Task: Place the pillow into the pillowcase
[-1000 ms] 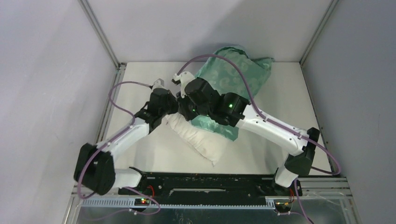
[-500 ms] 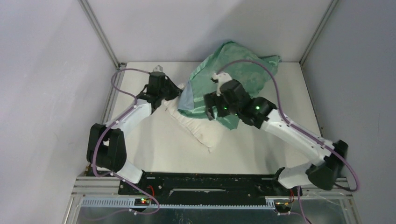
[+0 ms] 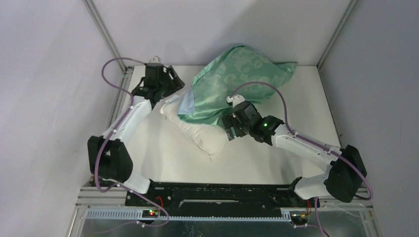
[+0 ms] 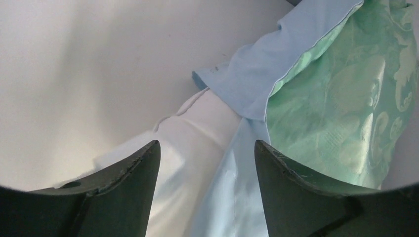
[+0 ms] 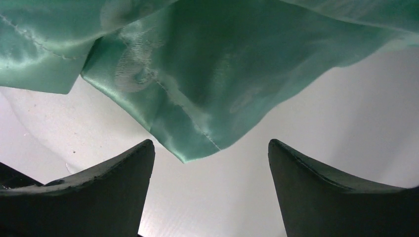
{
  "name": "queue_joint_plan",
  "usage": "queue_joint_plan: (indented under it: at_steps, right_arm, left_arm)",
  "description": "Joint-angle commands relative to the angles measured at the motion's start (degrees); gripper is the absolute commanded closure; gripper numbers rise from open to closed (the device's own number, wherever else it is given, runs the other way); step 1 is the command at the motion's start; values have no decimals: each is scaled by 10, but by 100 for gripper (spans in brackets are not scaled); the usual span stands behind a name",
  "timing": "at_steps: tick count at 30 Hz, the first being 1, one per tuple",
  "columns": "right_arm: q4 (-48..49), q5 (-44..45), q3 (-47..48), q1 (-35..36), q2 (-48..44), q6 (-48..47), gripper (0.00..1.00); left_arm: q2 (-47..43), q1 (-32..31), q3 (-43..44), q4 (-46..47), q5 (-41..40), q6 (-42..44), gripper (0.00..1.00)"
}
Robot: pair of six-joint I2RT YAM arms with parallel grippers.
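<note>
Here, plump cream pillow (image 3: 200,136), crumpled satiny green pillowcase (image 3: 232,79)

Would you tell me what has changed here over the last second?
The arms parted: the left tool swung to the far left, and the right tool drew back to the near right. Both opened, letting go of the fabric. The pillowcase spread wider over the far end of the pillow; its near end stays bare on the table.
</note>
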Motion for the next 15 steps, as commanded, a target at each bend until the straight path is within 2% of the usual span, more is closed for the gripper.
queue_joint_plan:
  at_steps: [1,5,10,12,15]
  right_arm:
    - [63,1,4,13,19,-21,13]
    - [68,13,4,29,24,-26,13]
    - [70,33,6,19,59,-25,14]
    - [66,45,6,12,68,-20,20]
    - [71,63,7,9,81,-24,42]
  left_arm:
    - [-82,16,39,-61,-56,50,24]
    - [-167,15,-22,-74,-53,51,17]
    - [-277,-24,-168,-58,-46,10,14]
    - [-316,-57,-223,-55,-51,-15,14]
    - [-360,-123,-301,-38,-65,-67,14]
